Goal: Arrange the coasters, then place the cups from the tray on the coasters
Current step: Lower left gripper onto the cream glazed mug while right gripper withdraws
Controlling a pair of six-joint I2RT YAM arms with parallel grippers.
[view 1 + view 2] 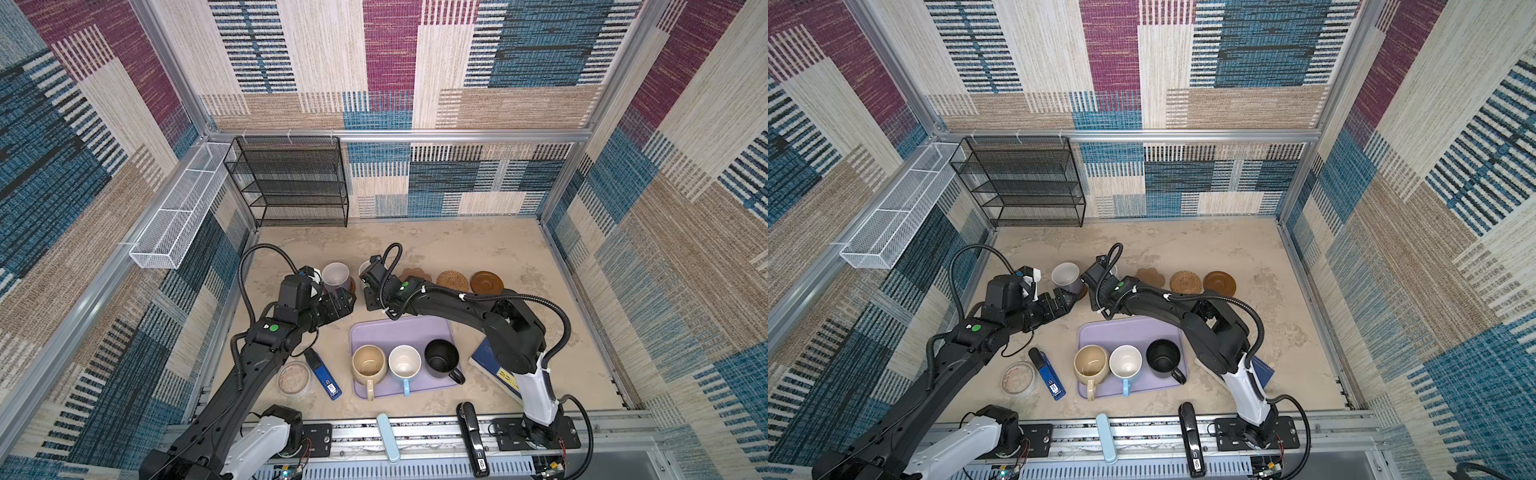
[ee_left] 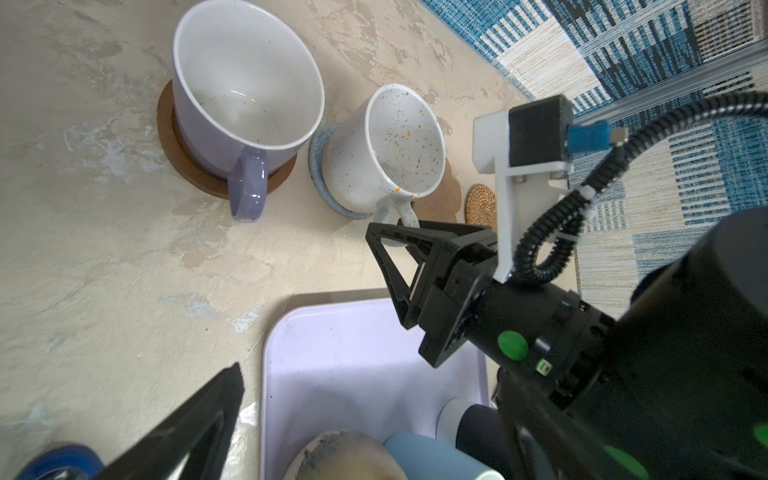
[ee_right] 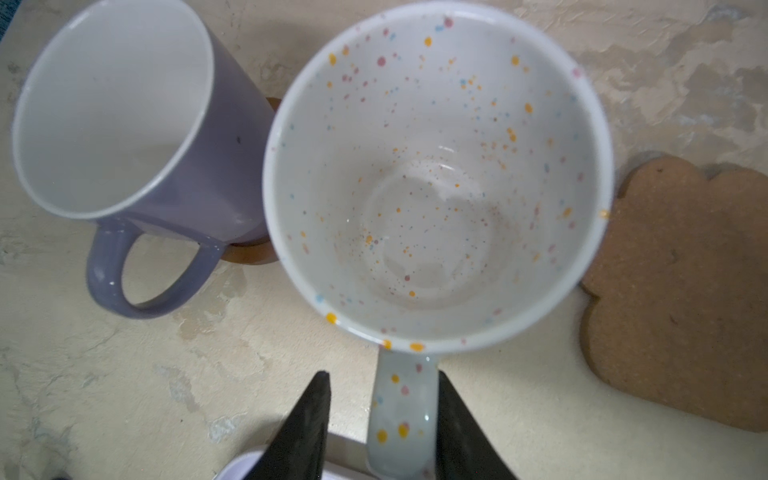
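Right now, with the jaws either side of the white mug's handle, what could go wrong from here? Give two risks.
The right jaws straddle the handle of the white mug; retreating sideways might drag it off the pale blue coaster. The lavender mug stands close beside it, so any such shove could knock the two together.

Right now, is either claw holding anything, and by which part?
Nothing is gripped. The right gripper stands open astride the handle of the white speckled mug, a gap on one side. The left gripper is open, empty.
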